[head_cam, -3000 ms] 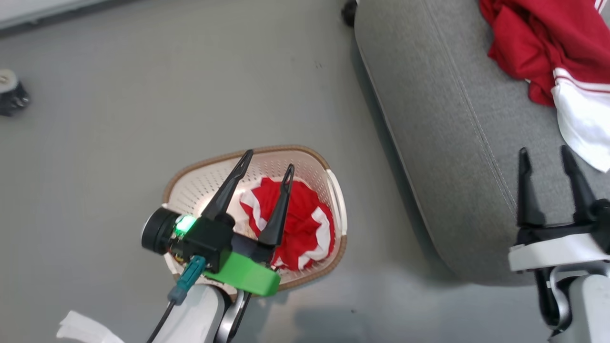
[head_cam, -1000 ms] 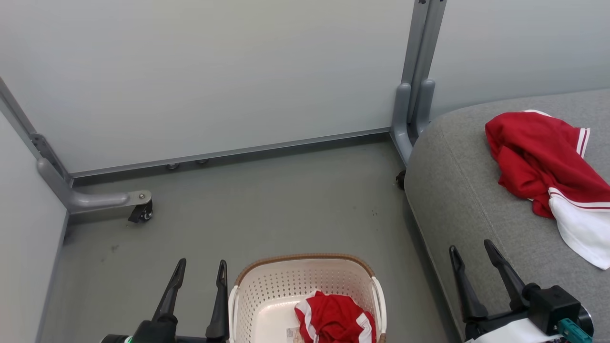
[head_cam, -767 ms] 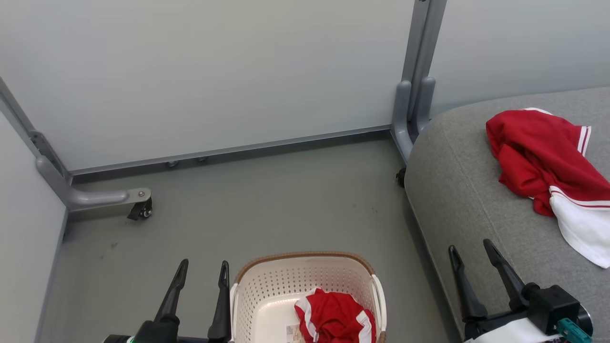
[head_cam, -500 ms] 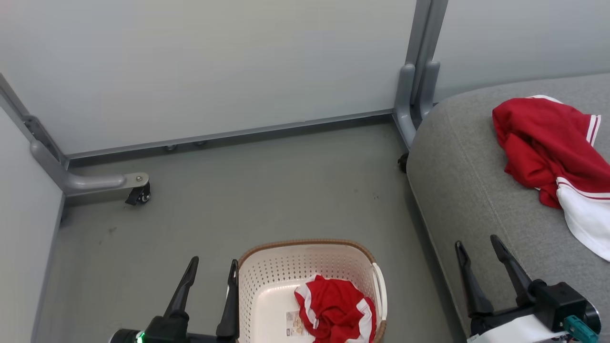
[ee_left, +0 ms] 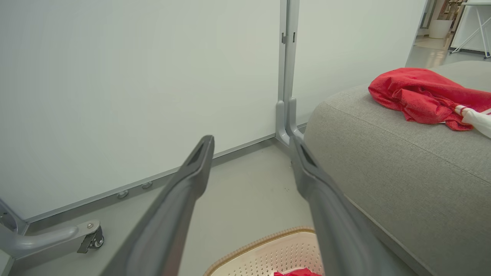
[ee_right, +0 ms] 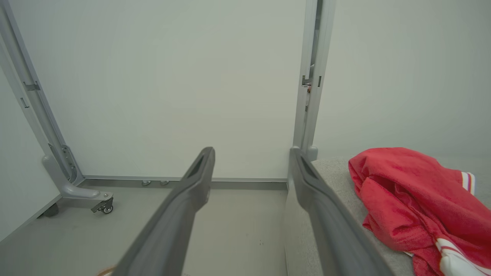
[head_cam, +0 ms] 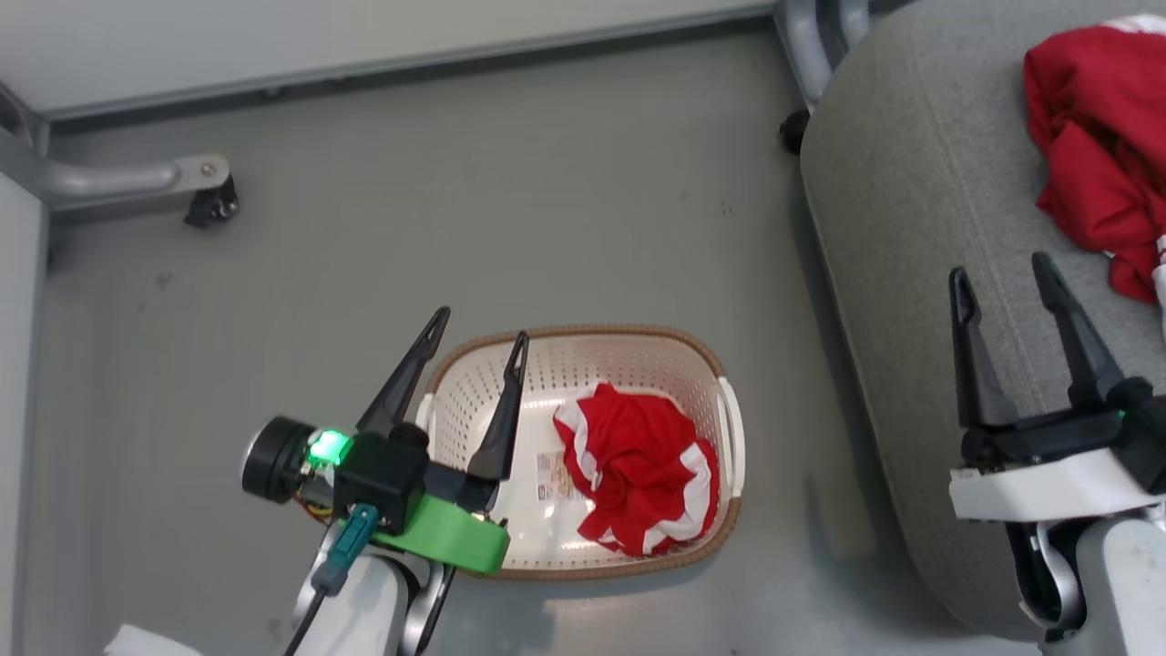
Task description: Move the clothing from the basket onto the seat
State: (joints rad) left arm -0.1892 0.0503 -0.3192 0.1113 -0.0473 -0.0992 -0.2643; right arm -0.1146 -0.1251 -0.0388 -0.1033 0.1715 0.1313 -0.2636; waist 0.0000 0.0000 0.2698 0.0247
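A crumpled red garment with white stripes (head_cam: pixel 638 478) lies in the right half of the cream basket (head_cam: pixel 474 387) on the floor. Beside it a label (head_cam: pixel 549 474) shows on the basket's bottom. My left gripper (head_cam: pixel 481 325) hangs open above the basket's left rim, holding nothing. A second red garment (head_cam: pixel 1093 137) lies on the grey seat (head_cam: pixel 911 228) at the upper right; it also shows in the left wrist view (ee_left: pixel 418 94) and the right wrist view (ee_right: pixel 406 199). My right gripper (head_cam: pixel 1000 271) stands open over the seat's near edge, short of that garment.
Pale partition panels (ee_left: pixel 134 76) on grey posts close off the far side. A castor foot (head_cam: pixel 205 196) sits on the floor at the upper left, and another post base (head_cam: pixel 815 36) stands by the seat's far corner. Grey floor (head_cam: pixel 501 210) lies beyond the basket.
The head camera has tilted down, so the wall has slid mostly out of the picture. My left gripper has moved right, from beside the basket to over its left rim. Both grippers stay open.
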